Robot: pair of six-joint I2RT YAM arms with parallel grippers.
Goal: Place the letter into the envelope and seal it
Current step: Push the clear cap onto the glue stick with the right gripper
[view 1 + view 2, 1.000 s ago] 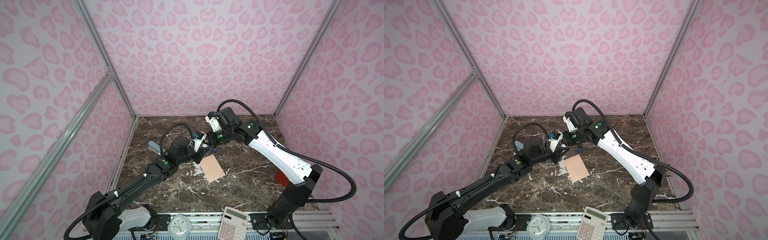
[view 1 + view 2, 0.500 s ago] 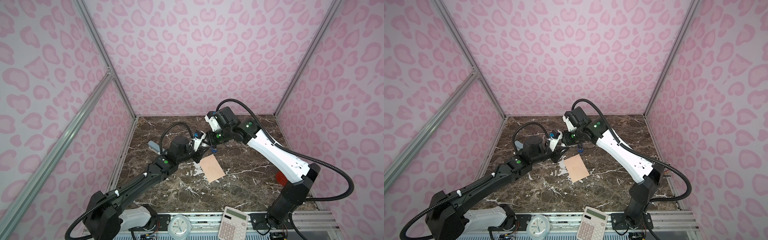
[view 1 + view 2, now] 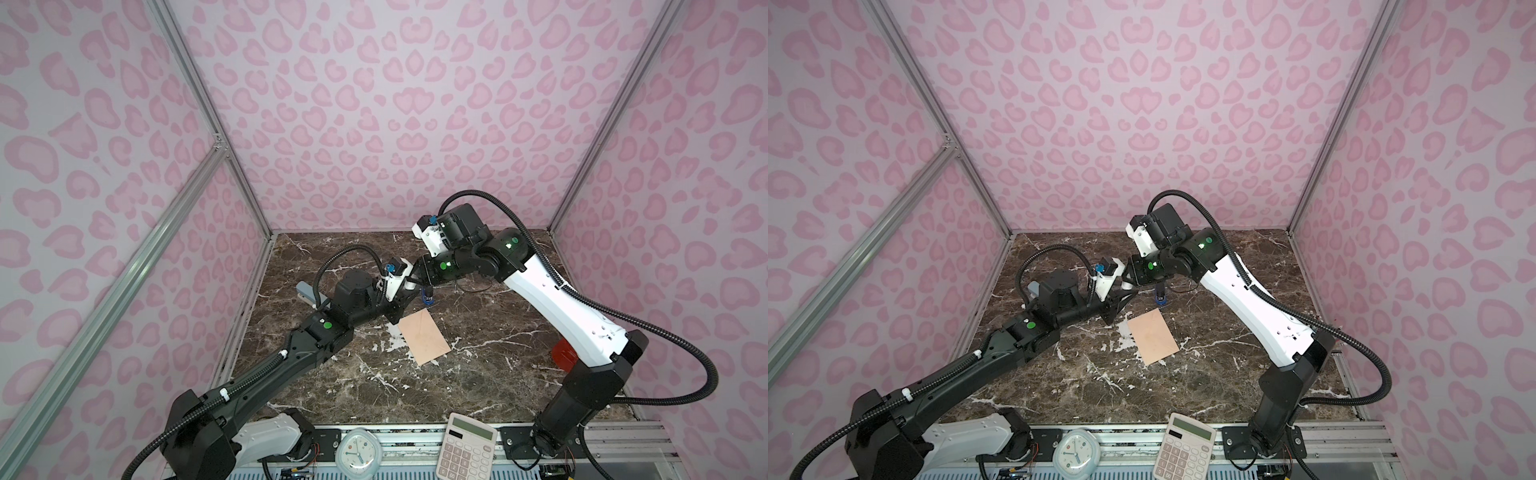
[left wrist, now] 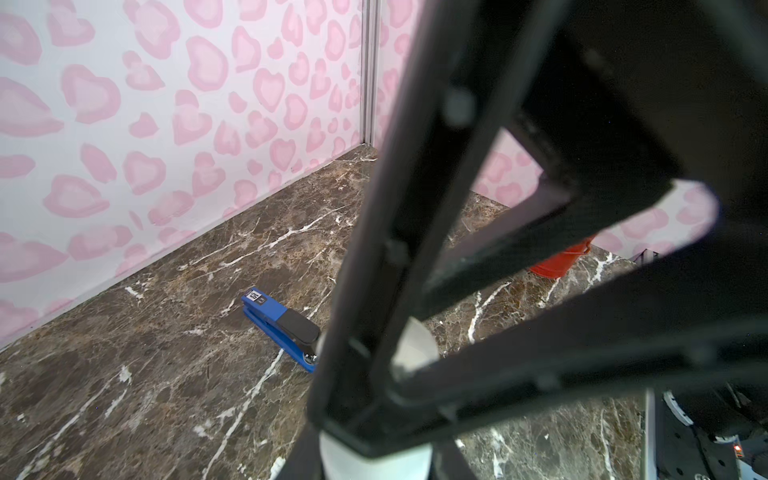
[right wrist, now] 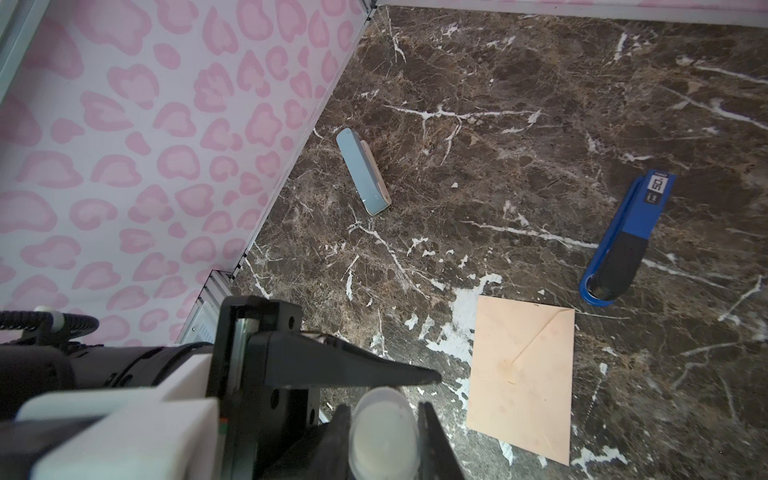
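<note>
Above the middle of the surface (image 3: 478,374), just behind the envelope (image 3: 424,343), both my arms meet tip to tip, clear of the marble.

Left end effector (image 3: 402,297): clamped on one end of a short white tube (image 5: 382,432). In the left wrist view the tube rises from between my own fingers and runs into the other arm's black frame.

Right end effector (image 5: 384,415): clamped on the opposite end of the same tube, one black finger on each side of it. The tube is round, plain and pale. I cannot read any label on it.

Envelope: peach, lying flat on the surface, slightly askew, with nothing touching it. Its pointed flap (image 5: 544,336) is folded down against the back. I cannot tell whether it is stuck. In both top views it sits nearer the front edge than my two tips.

Other items:
- Blue and black stapler (image 5: 623,237), near the envelope's far corner but apart from it.
- Grey-blue block (image 5: 363,170), near the left wall and well apart from the envelope.
- Red container (image 3: 563,357), at the right edge and partly hidden behind my right arm.
- Calculator (image 3: 467,446) and small round clock (image 3: 357,451), on the front rail off the marble.
</note>
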